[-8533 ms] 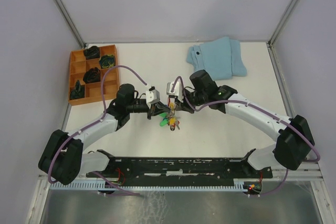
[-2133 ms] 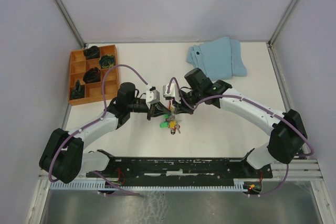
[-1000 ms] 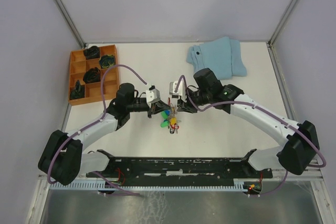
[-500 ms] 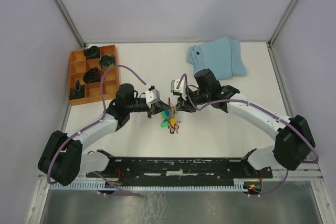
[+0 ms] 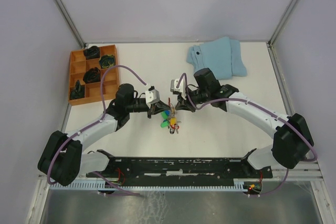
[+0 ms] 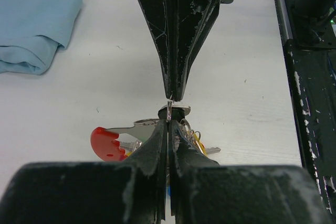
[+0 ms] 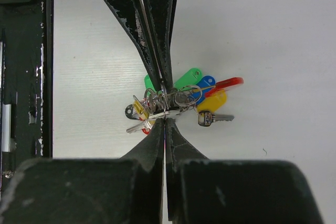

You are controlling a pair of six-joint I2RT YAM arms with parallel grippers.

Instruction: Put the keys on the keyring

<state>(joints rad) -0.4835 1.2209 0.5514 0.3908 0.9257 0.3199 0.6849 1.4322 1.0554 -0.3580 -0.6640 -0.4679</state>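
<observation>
keys (image 7: 203,84) bunched, heads fanned away from keyring (image 7: 167,100)

right claw (image 7: 165,123) and left claw (image 7: 164,86) tip-to-tip at the keys (image 7: 182,97)

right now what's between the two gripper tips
The keyring, its wire coils pinched from both sides by the left gripper and right gripper; keys fan beside. Right wrist view.

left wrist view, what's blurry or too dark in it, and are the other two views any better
Left wrist view: the left gripper's fingers are a dark, soft-focus mass along the bottom, hiding part of the bunch of keys; table evenly lit. Right wrist view: the right gripper's fingers blur likewise, keys sharp. Top view: soft even light, no glare, keys tiny.
</observation>
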